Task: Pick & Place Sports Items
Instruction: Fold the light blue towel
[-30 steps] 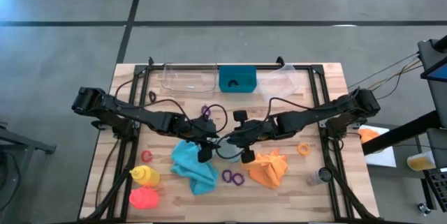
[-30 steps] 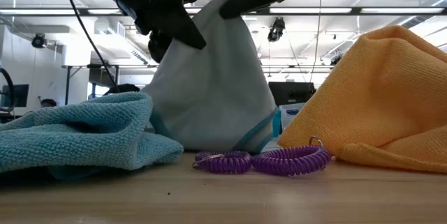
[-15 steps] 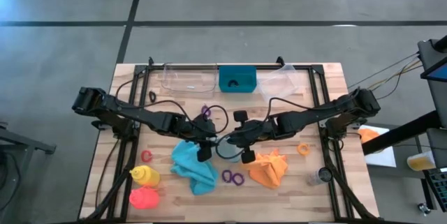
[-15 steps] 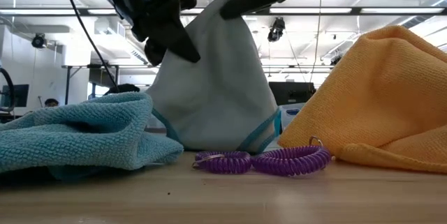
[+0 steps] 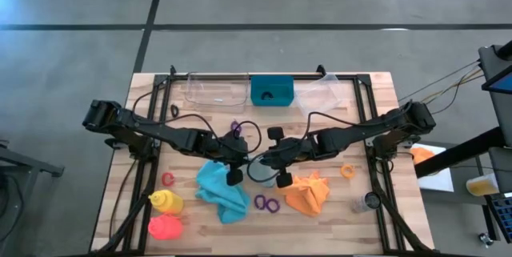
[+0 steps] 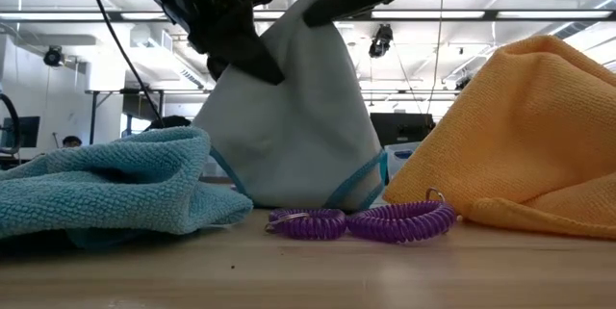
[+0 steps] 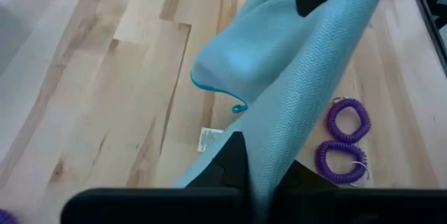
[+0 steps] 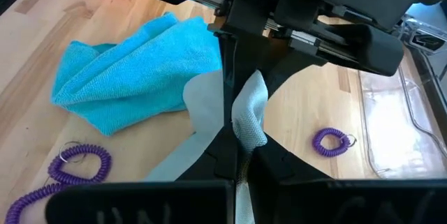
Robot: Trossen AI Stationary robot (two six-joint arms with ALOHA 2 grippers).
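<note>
Both pincers meet at centre of the wooden plank surface [image 5: 360, 89]. Left pincer [image 6: 252, 59] and right pincer [image 6: 318, 9] are each clamped on the pale blue cloth [image 6: 298, 126], a thin fine-mesh weave with teal hem, pulled up into a tent with its lower edge touching the surface. At its 9 o'clock lies the teal cloth [image 6: 106, 189], thick fluffy terry. At 3 o'clock the orange cloth [image 6: 525, 136], same nubby pile. In front lie purple rings [image 6: 371, 222], coiled plastic spirals. Small white tag on the pale cloth, unreadable.
</note>
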